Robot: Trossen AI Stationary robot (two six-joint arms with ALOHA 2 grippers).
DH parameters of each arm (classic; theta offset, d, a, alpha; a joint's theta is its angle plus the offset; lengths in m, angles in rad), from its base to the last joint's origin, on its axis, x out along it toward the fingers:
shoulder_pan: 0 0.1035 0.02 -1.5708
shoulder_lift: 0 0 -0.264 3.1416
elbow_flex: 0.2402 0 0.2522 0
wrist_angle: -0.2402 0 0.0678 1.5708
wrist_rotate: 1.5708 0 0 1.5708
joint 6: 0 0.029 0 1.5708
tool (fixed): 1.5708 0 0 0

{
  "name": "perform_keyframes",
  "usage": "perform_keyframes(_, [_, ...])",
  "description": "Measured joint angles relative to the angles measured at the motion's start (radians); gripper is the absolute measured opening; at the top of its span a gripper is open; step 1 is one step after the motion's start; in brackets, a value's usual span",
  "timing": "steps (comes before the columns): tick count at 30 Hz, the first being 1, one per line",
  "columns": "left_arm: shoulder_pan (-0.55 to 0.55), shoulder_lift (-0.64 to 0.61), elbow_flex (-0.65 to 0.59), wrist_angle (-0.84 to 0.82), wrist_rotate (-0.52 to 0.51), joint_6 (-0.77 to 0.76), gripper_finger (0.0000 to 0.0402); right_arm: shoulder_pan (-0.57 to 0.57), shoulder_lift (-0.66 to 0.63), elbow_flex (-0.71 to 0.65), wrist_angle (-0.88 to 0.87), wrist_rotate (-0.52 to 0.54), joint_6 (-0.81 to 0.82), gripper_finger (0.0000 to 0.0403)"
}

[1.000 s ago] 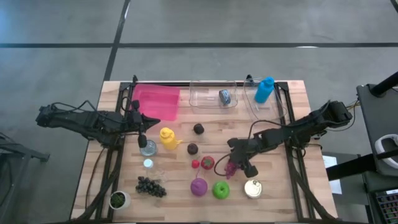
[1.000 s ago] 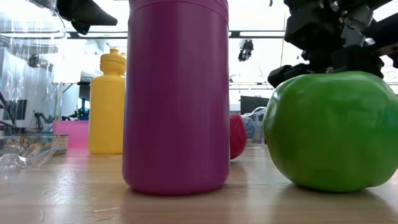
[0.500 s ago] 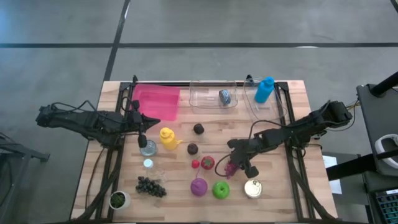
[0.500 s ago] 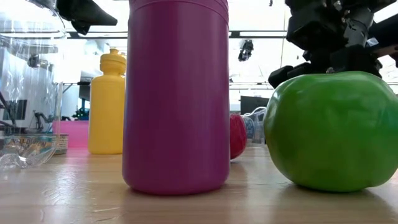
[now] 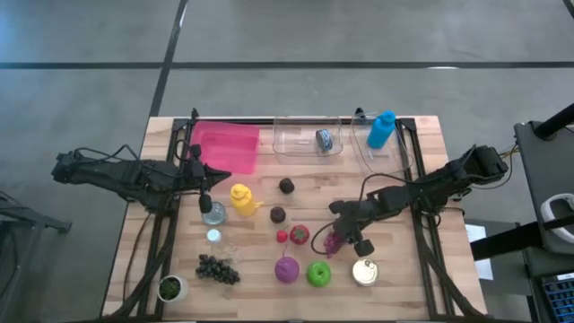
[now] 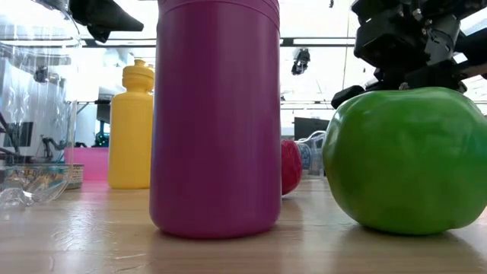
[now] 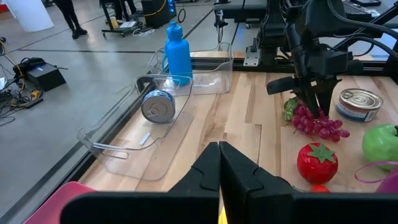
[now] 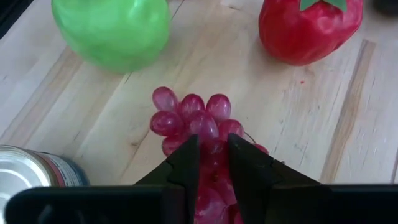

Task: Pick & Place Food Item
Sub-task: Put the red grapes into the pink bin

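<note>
The right gripper (image 8: pixel 211 163) is pinching the red grapes (image 8: pixel 198 124) on the table (image 5: pixel 430 269), at 3 o'clock from the strawberry (image 5: pixel 299 235). The left gripper (image 7: pixel 219 163) is waiting at 9 o'clock, jaws pressed together.

Blue bottle (image 5: pixel 381 129), yellow bottle (image 5: pixel 240 197), tin (image 5: pixel 364 272)

Both arms are matt black, built of slim jointed links with thin black cables looping loosely beside them. The left pincer (image 7: pixel 219 163) has two broad, flat black fingers with bevelled tips. The right pincer (image 8: pixel 212 163) has the same dark, smooth, wedge-shaped fingers (image 8: pixel 184 163) on a blocky black wrist.
</note>
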Motion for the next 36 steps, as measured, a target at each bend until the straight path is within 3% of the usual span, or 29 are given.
perform_keyframes(11, [0.000,0.000,0.000,0.000,0.000,0.000,0.0001,0.000,0.000,0.002,-0.001,0.003,-0.008,0.0027])
perform_keyframes(21, [0.000,0.000,0.000,0.000,0.000,0.000,0.0001,0.000,-0.001,0.020,-0.009,0.017,-0.032,0.0018])
perform_keyframes(30, [0.000,0.000,0.000,0.000,0.000,0.000,0.0001,0.000,-0.016,0.139,-0.210,0.038,-0.075,0.0017])
perform_keyframes(36, [0.000,0.000,0.000,0.000,0.000,-0.003,0.0001,0.000,-0.038,0.226,-0.332,0.111,-0.148,0.0017])
